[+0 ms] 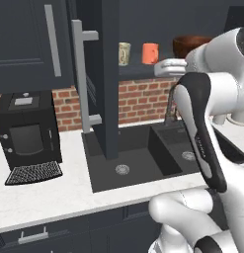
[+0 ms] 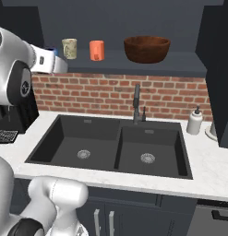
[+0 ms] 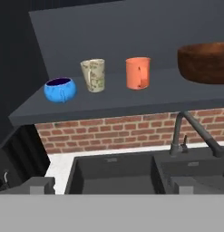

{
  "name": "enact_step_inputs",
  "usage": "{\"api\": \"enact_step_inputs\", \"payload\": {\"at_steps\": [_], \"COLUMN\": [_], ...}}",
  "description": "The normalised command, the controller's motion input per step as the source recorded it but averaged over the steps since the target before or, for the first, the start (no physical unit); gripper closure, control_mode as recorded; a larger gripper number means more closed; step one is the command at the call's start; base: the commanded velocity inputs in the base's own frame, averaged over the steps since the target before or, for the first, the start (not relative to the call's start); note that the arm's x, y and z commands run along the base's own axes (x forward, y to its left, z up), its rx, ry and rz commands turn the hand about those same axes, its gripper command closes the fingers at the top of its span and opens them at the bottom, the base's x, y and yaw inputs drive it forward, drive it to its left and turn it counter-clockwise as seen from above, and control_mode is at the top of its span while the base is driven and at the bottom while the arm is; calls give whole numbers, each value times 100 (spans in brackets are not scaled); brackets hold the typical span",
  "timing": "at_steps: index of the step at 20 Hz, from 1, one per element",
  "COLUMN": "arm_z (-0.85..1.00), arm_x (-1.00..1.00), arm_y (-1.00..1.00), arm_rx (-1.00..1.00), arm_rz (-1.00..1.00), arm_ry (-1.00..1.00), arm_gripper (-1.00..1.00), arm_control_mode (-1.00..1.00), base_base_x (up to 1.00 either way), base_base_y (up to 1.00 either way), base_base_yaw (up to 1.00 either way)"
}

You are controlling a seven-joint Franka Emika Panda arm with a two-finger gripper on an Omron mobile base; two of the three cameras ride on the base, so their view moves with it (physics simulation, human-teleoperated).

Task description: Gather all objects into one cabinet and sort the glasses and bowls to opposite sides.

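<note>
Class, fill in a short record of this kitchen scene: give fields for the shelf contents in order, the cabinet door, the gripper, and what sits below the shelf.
Shelf, left to right in the hand view: blue mug, beige tumbler, orange tumbler, brown bowl
Spacing: all four stand apart, none touching
Sorting: the mug and tumblers sit on the left with the bowl on the right, so already sorted
Cabinet door: swung open
Gripper: open, holding nothing
Below the shelf: brick wall, double sink, tap
</note>
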Motion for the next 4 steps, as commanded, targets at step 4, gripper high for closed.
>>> {"api": "enact_step_inputs", "payload": {"at_steps": [4], "arm_z": [9], "arm_x": [-100], "arm_y": [-16], "arm_rx": [0], "arm_rz": [-12], "arm_ry": [15], "arm_gripper": [-100], "arm_control_mode": [-100], "base_base_x": [0], "base_base_y": [0], "base_base_yaw": [0]}}
